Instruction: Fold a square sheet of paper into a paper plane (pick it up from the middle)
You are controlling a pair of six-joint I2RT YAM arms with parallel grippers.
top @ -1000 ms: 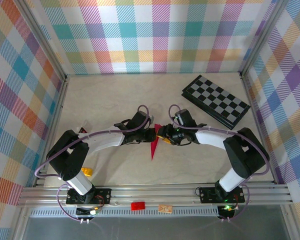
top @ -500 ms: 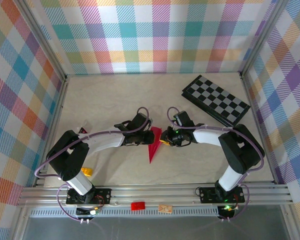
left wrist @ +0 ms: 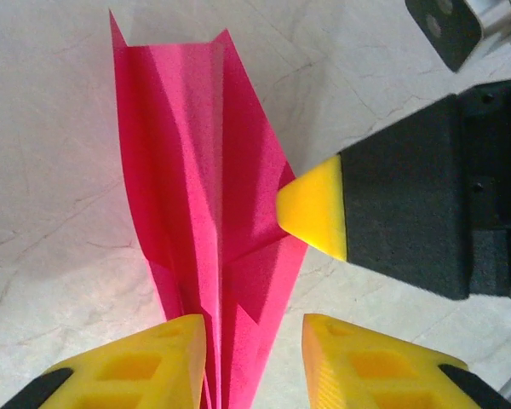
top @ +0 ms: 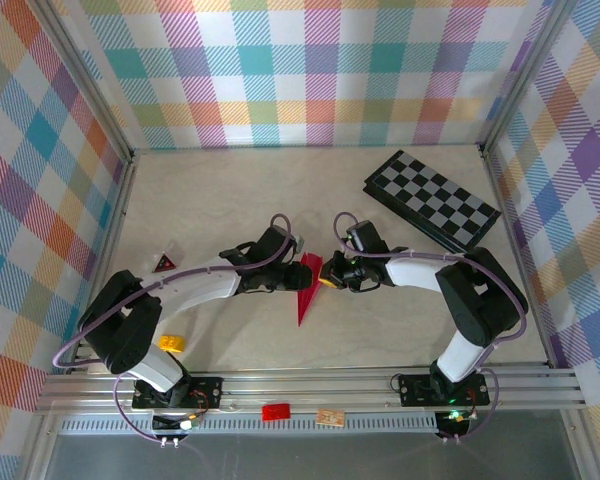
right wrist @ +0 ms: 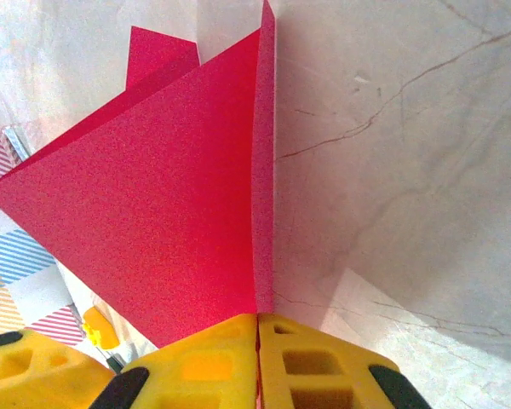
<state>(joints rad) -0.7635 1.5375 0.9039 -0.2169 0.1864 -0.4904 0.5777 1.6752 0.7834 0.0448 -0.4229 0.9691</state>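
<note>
**Clerk:** Entry one, the task's thing?

**Keeper:** The paper plane. A slim magenta-pink dart with a centre crease. It lies mid-table between the two grippers, with its pointed tip toward the near edge and its wide end toward the far wall. The wrist views show its flaps partly lifted rather than flat.

**Clerk:** Entry two?

**Keeper:** The left gripper. Its yellow fingers are spread, and the plane's narrow length runs between them. The paper sits close against one finger, with a clear gap to the other. It has no clamp on the paper.

**Clerk:** Entry three?

**Keeper:** The right gripper. Its fingers are pressed together, pinching a folded edge of the plane from the right. From the left wrist camera, its yellow tip meets the plane's side.

**Clerk:** Sundries?

**Keeper:**
- The checkerboard: black and grey, at the far right, well apart from the plane.
- The dark-red triangular block: on the left, beside the left arm.
- The small yellow block: near the left arm's base.
- The red tag: on the front rail, off the tabletop.
</note>
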